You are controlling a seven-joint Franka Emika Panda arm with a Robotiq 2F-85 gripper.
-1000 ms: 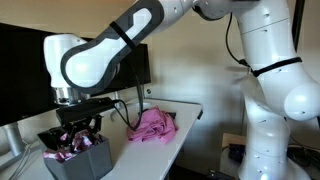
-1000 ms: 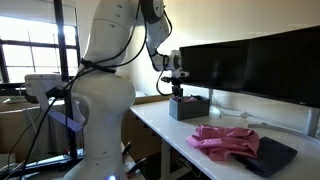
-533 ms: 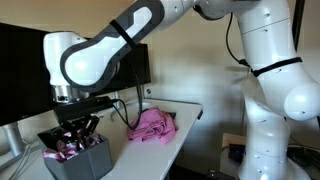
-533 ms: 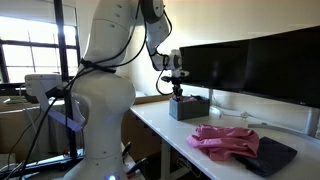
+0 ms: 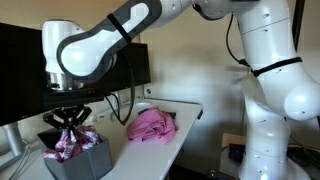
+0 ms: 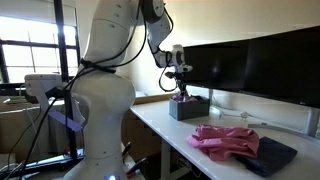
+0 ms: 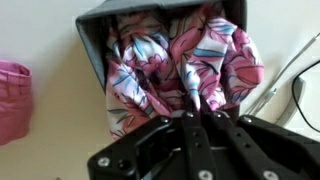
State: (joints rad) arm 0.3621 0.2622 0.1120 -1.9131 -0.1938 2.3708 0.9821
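A grey bin point(image 5: 92, 161) point(image 6: 188, 108) point(image 7: 93, 42) stands on the white table and holds a pink floral cloth point(image 5: 78, 142) point(image 7: 175, 55). My gripper point(image 5: 68, 121) point(image 6: 181, 93) point(image 7: 196, 106) hangs just over the bin, shut on a pinched fold of that cloth. In the wrist view the two black fingers meet with a peak of the fabric between them. The cloth is drawn up toward the jaws while most of it still lies in the bin.
A plain pink garment point(image 5: 150, 125) point(image 6: 224, 141) point(image 7: 12, 95) lies on the table beside the bin, next to a dark cloth point(image 6: 270, 155). Black monitors point(image 5: 20, 60) point(image 6: 250, 65) stand along the back of the table. Cables point(image 7: 290, 75) run near the bin.
The jaws closed on the floral cloth inside the bin, and the gripper has risen a little, pulling a fold of the cloth up with it.
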